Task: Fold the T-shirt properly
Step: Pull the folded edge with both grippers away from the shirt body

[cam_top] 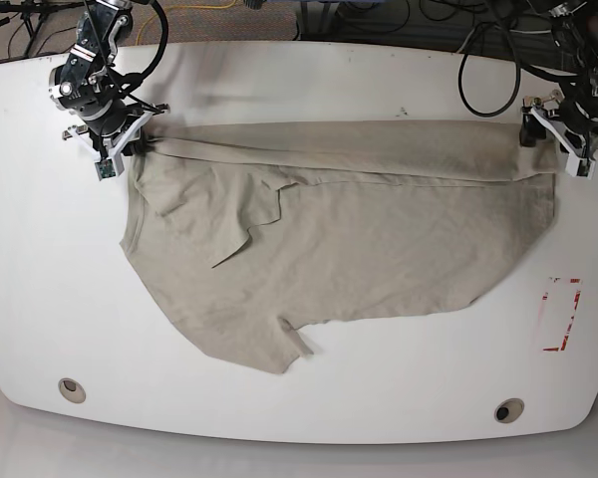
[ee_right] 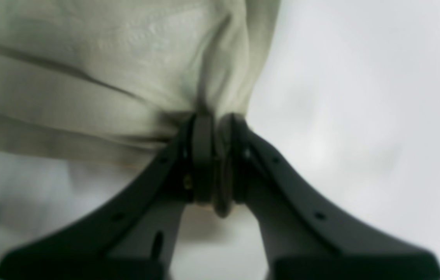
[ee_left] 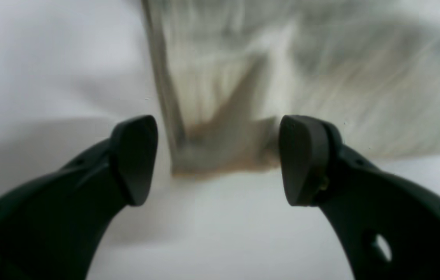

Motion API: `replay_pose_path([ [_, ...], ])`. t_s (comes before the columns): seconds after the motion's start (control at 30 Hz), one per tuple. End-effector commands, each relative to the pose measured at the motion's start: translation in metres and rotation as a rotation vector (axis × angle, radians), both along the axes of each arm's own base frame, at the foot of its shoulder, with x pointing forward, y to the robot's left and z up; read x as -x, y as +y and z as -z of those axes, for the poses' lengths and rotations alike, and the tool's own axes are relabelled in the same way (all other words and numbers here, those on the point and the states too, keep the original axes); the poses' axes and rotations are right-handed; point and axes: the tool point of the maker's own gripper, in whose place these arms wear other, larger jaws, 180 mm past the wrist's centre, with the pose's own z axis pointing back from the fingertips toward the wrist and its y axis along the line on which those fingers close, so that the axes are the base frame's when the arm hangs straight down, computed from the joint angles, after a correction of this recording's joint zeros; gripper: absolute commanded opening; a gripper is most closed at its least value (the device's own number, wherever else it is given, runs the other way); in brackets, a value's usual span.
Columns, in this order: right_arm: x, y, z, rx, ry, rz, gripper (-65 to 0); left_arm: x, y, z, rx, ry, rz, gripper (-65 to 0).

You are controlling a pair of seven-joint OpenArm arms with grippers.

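Gathered cloth of the T-shirt (ee_right: 99, 77) is pinched between the closed jaws of the right gripper (ee_right: 216, 163). The left gripper (ee_left: 218, 159) is held wide open, nothing grasped, a blurred shirt corner between its tips. Along the table's (cam_top: 40, 299) far edge one fold is laid; sleeves and body remain unfolded. No writing can be read.

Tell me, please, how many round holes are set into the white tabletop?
2: one hole near the front edge on the base view's left, another near the front right. The T-shirt may hide more.
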Motion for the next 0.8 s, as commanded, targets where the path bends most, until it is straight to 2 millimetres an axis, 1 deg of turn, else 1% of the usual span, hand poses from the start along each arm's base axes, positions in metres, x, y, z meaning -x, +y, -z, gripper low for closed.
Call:
replay_pose_path([
  [0.0, 0.01, -0.008, 0.004, 0.038, 0.051, 0.0, -60.1, -0.009, 0.004, -0.011, -0.008, -0.044, 0.007, -19.7],
  [0.13, 0.01, -0.008, 0.004, 0.038, 0.051, 0.0, -60.1, -0.008, 0.005, -0.008, -0.004, -0.035, 0.002, -19.9],
  [0.27, 0.01, -0.008, 0.004, 0.038, 0.051, 0.001, -60.1, -0.003, 0.006, 0.003, 0.019, -0.008, -0.011, -19.9],
  [0.37, 0.01, -0.008, 0.004, 0.038, 0.051, 0.001, -60.2, 0.001, 0.013, 0.009, 0.023, 0.016, -0.022, -22.4],
  [0.47, 0.01, -0.008, 0.004, 0.038, 0.051, 0.001, -60.6, 0.003, 0.018, 0.016, 0.036, 0.038, -0.035, -30.3],
  [0.53, 0.011, -0.008, 0.004, 0.038, 0.052, 0.001, -60.6, 0.003, 0.018, 0.019, 0.048, 0.045, -0.042, -38.3],
  [0.57, 0.011, -0.008, 0.004, 0.038, 0.052, 0.001, -60.7, 0.003, 0.018, 0.02, 0.048, 0.044, -0.042, -40.4],
  [0.6, 0.011, -0.008, 0.004, 0.038, 0.052, 0.001, -60.7, 0.002, 0.018, 0.019, 0.047, 0.042, -0.042, -44.7],
  [0.7, 0.016, -0.008, 0.006, 0.04, 0.063, 0.0, -60.7, 0.002, 0.018, 0.019, 0.047, 0.042, -0.041, -50.7],
  [0.77, 0.018, -0.008, 0.003, 0.049, 0.061, -0.005, -60.7, 0.003, 0.019, 0.019, 0.046, 0.043, -0.043, -53.2],
])
